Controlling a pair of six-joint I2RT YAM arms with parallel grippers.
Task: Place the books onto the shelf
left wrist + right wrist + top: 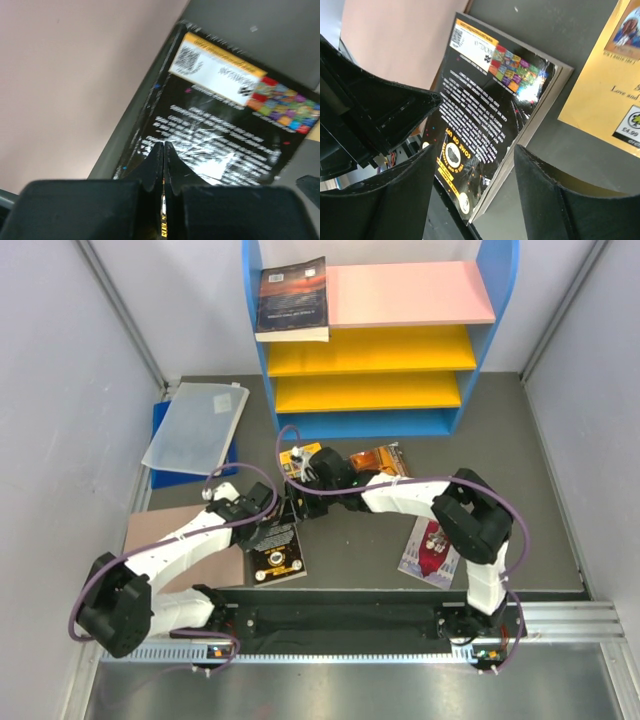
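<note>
Black book (pixel 485 100) under shut, empty left pincer (pixel 163 146); right pincer (pixel 476 150) spread wide.

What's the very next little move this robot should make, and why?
Probably the right gripper should move in and close on the black book's edge. Its jaws stand open over the black book, while the left gripper looks shut on nothing. Gripping the book would let the right gripper carry it toward the shelf.
</note>
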